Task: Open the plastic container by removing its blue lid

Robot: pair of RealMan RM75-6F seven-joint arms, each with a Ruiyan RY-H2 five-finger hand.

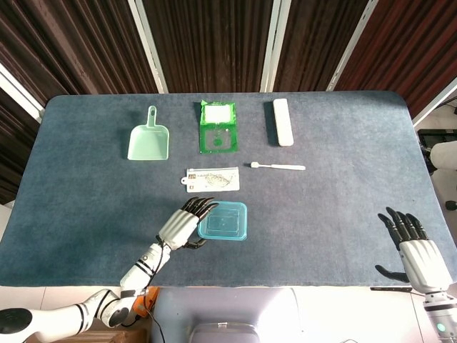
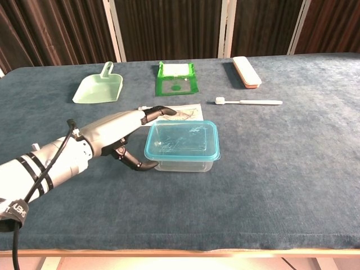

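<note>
Bright even light, soft shadows, sharp focus.

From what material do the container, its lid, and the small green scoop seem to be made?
Container: clear, glossy plastic, apparently; the table shows through its wall.
Blue lid: translucent plastic, seemingly, with a solid teal rim and reflections on top.
Green scoop: pale mint, opaque, smooth, likely moulded plastic.
</note>
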